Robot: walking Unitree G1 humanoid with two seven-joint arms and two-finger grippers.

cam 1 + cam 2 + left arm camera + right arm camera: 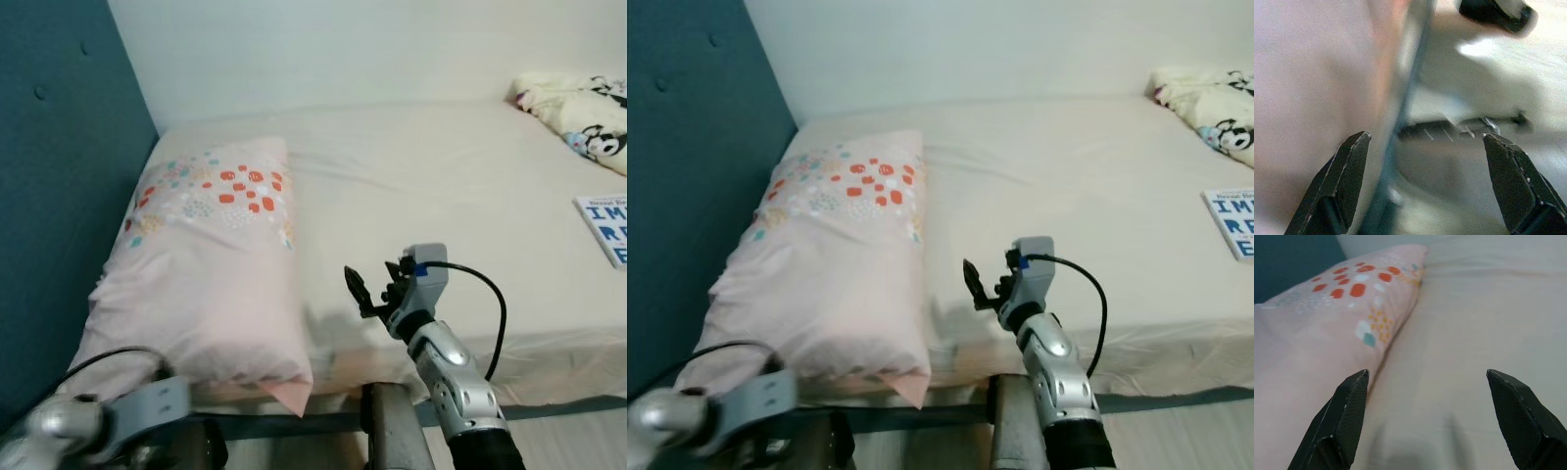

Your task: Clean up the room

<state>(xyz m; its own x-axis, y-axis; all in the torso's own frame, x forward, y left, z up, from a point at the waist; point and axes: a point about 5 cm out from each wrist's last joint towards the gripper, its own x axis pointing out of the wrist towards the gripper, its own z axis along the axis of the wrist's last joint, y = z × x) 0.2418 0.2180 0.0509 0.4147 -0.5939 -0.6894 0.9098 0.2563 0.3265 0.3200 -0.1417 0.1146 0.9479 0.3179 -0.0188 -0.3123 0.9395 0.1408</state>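
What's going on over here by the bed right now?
The robot stands at the edge of a bed with a pink pillow lying against the teal headboard. Its right gripper is raised over the sheet just beside the pillow, fingers open and holding nothing. The left gripper sits low by the bed's edge, also open and empty. Further along the bed lie a white book with blue lettering and a cartoon-print blanket, both untouched.

Right hand [364, 291] raised, left hand [1422, 186] low, both agape.
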